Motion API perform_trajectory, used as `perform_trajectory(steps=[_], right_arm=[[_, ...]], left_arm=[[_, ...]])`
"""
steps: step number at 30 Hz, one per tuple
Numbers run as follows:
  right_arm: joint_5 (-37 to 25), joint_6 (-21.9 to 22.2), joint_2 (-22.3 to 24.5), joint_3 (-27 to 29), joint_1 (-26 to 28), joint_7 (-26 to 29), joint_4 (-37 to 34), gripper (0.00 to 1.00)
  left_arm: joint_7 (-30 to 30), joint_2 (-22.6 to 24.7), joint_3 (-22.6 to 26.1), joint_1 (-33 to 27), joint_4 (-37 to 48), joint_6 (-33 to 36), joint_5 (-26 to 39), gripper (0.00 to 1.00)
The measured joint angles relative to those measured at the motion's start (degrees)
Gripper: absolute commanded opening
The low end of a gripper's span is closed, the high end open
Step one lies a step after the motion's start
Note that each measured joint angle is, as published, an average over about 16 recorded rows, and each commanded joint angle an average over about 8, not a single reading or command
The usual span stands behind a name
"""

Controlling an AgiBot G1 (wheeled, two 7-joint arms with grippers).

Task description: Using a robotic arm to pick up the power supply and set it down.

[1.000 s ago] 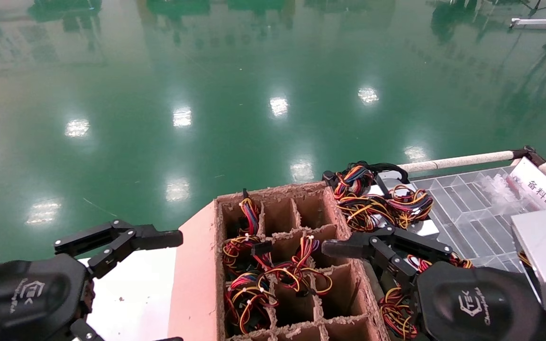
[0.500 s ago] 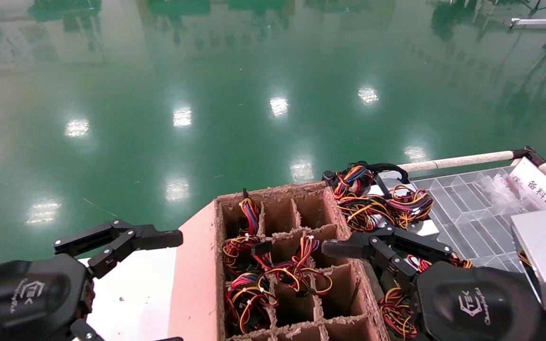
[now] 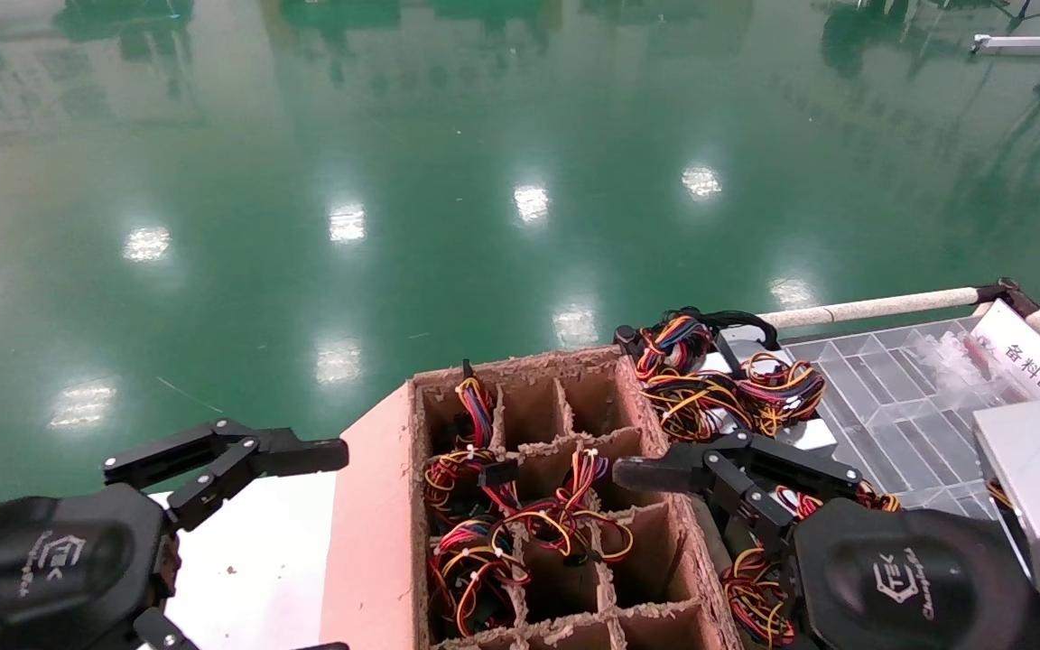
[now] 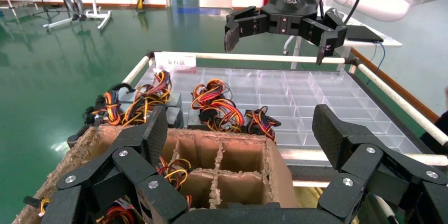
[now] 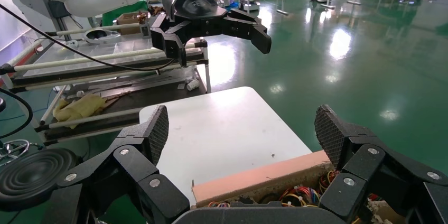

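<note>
Power supplies w/ red-yellow-black wire bundles (image 3: 728, 384) sit on the clear plastic divided tray (image 3: 899, 406), at approx 1 o'clock from the brown cardboard divider box (image 3: 538, 506) in the head view; more wired units are in the box cells.

Right gripper (image 3: 710, 474), black linkage fingers spread wide, holding nothing, hangs over the box's 3 o'clock edge, just short of the tray units. Left gripper (image 3: 231, 460), also spread & empty, hangs at 9 o'clock over the white tabletop (image 3: 258, 551).

Risks, as I judge: loose wires could snag a finger or drag a neighbour unit; a low pass could catch the ragged box rim or the tray's white rail (image 3: 881, 307).

Room: tabletop at 9 o'clock looks open for set-down; tray side is tight, grey metal box (image 3: 1039, 487) at 3 o'clock crowds the wrist.
</note>
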Motion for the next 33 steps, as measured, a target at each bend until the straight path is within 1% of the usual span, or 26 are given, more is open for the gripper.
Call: perform_trajectory(steps=[2,3,33], right_arm=[[0.0,0.0,0.0,0.0,0.0,0.0,0.0,1.00],[0.0,0.0,0.0,0.0,0.0,0.0,0.0,1.00],[0.0,0.0,0.0,0.0,0.0,0.0,0.0,1.00]], left_arm=[[0.0,0.0,0.0,0.0,0.0,0.0,0.0,0.04],[0.0,0.0,0.0,0.0,0.0,0.0,0.0,0.00],[0.0,0.0,0.0,0.0,0.0,0.0,0.0,0.00]])
